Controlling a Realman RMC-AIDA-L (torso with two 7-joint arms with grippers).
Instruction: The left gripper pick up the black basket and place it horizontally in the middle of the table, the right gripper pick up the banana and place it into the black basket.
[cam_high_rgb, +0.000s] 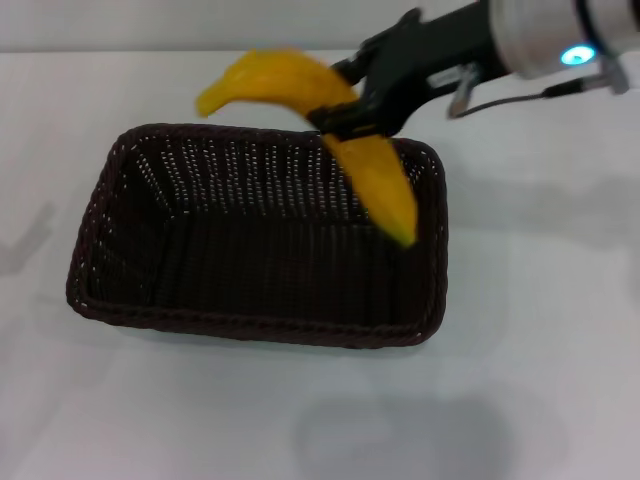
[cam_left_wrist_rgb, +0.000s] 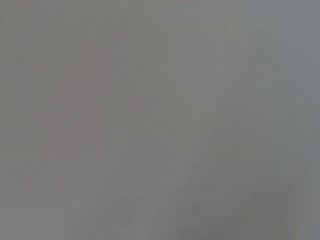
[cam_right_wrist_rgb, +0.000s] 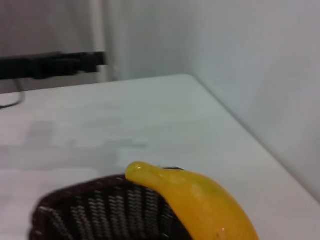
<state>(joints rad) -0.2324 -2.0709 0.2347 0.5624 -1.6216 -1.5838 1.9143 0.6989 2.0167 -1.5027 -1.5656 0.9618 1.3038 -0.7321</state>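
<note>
The black basket (cam_high_rgb: 260, 240) lies lengthwise across the middle of the white table (cam_high_rgb: 540, 380), open side up and empty. My right gripper (cam_high_rgb: 345, 105) is shut on the banana (cam_high_rgb: 375, 180) near its middle and holds it in the air over the basket's far right corner. One end of the banana points left above the far rim and the other hangs down over the basket's right side. In the right wrist view the banana (cam_right_wrist_rgb: 200, 200) fills the lower part, with the basket's rim (cam_right_wrist_rgb: 95, 192) below it. The left gripper is out of the head view; the left wrist view shows only blank grey.
My left gripper is at the upper left in the right wrist view. A pale wall (cam_right_wrist_rgb: 250, 60) runs along the table's side. Bare white tabletop surrounds the basket.
</note>
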